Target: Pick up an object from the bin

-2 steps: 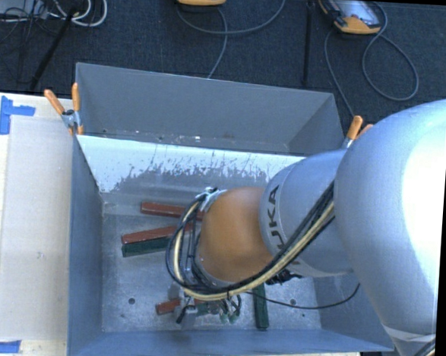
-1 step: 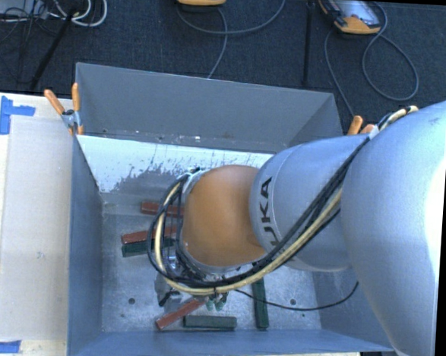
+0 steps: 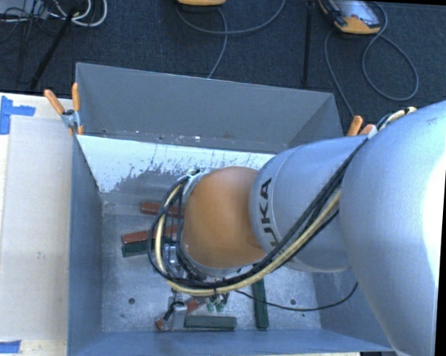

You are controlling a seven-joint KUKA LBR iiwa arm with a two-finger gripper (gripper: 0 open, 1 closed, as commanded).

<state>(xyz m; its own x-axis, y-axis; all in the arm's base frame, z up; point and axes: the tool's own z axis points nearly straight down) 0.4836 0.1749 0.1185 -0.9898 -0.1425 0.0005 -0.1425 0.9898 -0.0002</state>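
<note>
The grey metal bin (image 3: pixel 205 111) stands on the tabletop (image 3: pixel 29 221). The arm (image 3: pixel 372 222) enters from 3 o'clock and bends down over the bin floor. Its orange wrist cover (image 3: pixel 216 215) sits over the centre of the floor, with black and yellow cables (image 3: pixel 164 238) looped round its 9 o'clock side.

The end effector (image 3: pixel 195 305) projects below the cover toward 6 o'clock, low over the floor near the front wall. Whether it is apart or together cannot be told from here; the cover and cables hide most of it.

Items nearest the end effector:
1. A dark green flat bar (image 3: pixel 210 322) lies crosswise at 6 o'clock, just beside the end effector.
2. A small reddish-brown piece (image 3: pixel 164 325) lies at the bar's 9 o'clock end.
3. A second dark green bar (image 3: pixel 260 307) lies lengthwise at 4 o'clock.

2 reddish-brown bars (image 3: pixel 149 206) (image 3: pixel 135 237) lie well apart from it, at 9 to 10 o'clock.
</note>
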